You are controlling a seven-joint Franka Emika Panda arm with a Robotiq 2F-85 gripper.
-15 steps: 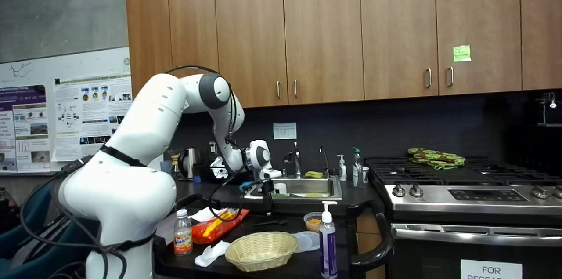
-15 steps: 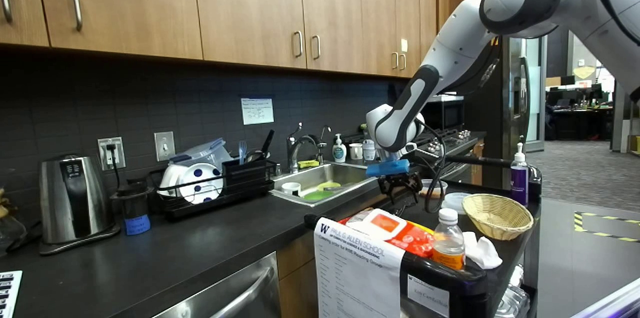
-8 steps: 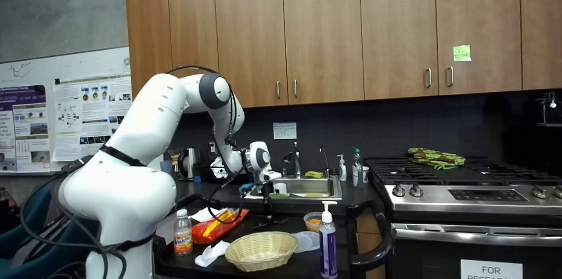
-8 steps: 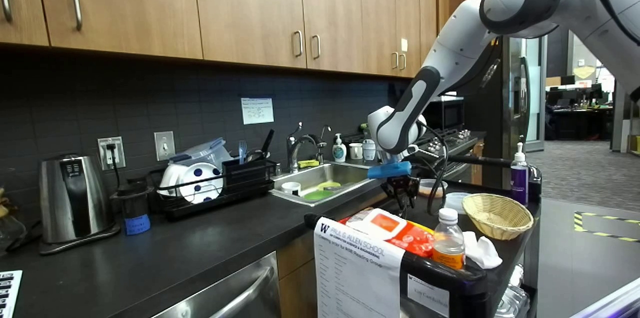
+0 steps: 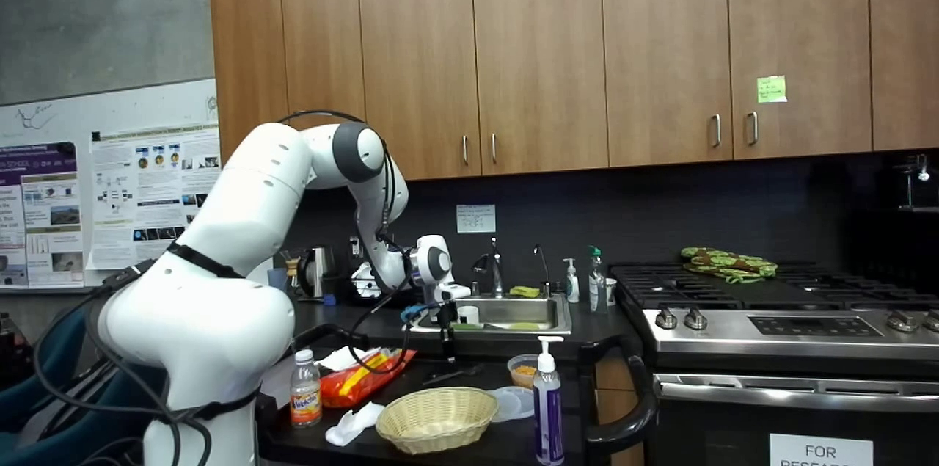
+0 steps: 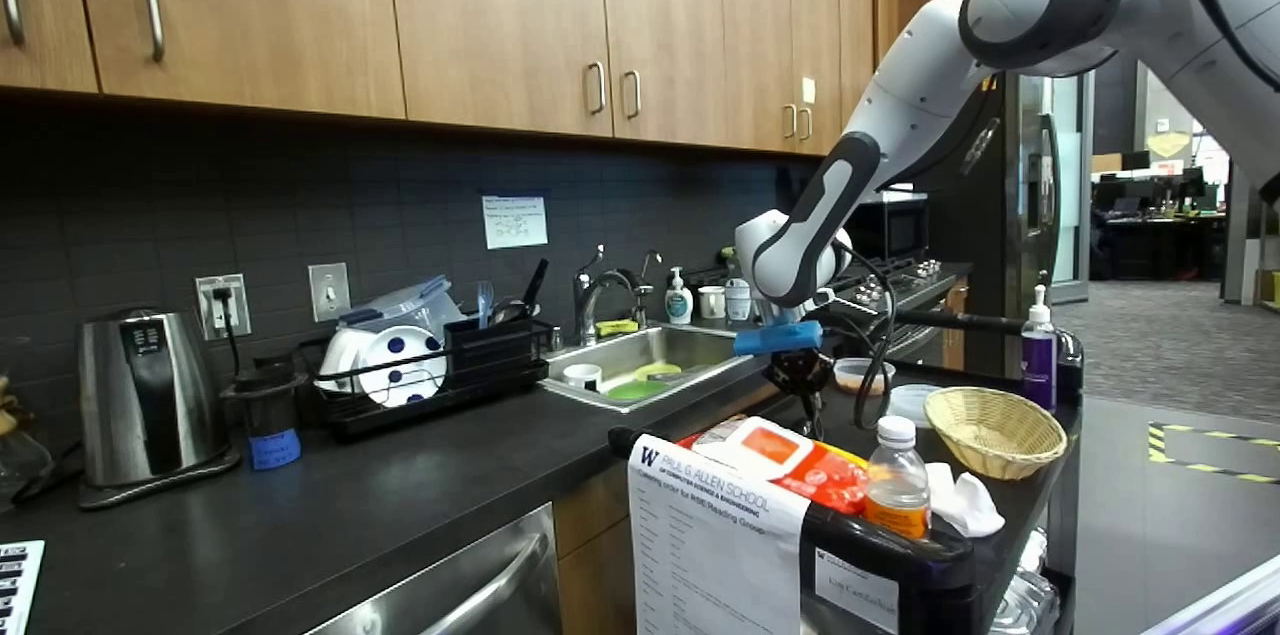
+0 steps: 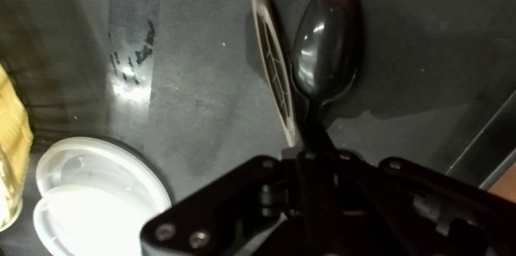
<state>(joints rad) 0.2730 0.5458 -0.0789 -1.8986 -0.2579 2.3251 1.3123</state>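
From left in an exterior view, see on the black surface (image 5: 513,437) a clear bottle (image 5: 305,392) reading "Welch's", then a red bag (image 5: 361,381) with a yellow stripe. Next, find a wicker basket (image 5: 433,442) with woven floor in view. Behind that, in the wrist view, spot a brown utensil (image 7: 275,66) beside the black spoon (image 7: 328,42), and the hand (image 7: 317,154), narrow and closed about that spoon's handle. Note room between spoon and surface edge (image 7: 483,137) at right. Continue past clear lids (image 5: 513,403), a round tub (image 5: 523,381) of orange bits, and a purple-labelled pump bottle (image 5: 549,407). Far right, see a sign (image 5: 821,449) reading "FOR", cut off below.
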